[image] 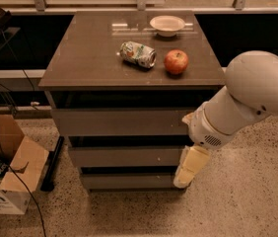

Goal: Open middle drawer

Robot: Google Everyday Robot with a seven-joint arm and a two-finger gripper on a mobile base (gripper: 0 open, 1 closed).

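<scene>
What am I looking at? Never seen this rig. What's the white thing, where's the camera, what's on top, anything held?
The white bulk at right is a robot arm; its mobile base is out of view. Its pale gripper hangs in front of the right end of the lower drawers, by the middle drawer. Nothing visible is held. One camera only, looking down at the cabinet front; its mount is not on record. On the cabinet top lie a can on its side, a red apple and a white bowl. A cardboard box sits on the floor at picture left.
</scene>
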